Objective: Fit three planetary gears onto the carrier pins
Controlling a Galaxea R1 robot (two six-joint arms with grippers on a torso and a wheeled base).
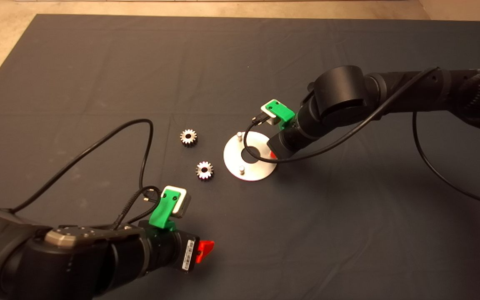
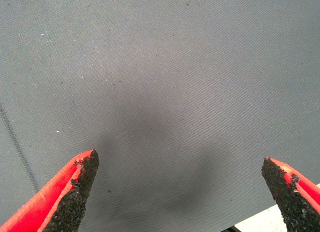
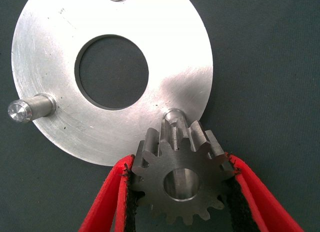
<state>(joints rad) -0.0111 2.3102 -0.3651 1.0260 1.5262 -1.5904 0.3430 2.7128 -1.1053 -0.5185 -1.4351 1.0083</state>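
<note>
Gear [image 3: 181, 182] clenched in right jaws above a disc [image 3: 60, 57] pin [image 3: 175, 117]; left jaws released.

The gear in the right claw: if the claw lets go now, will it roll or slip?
The gear, clamped in the right claw, looks like solid steel, so probably stiff and heavy for its size. It hangs beside a pin, not visibly on it, so it would likely drop onto the disc. Its teeth should limit rolling.
</note>
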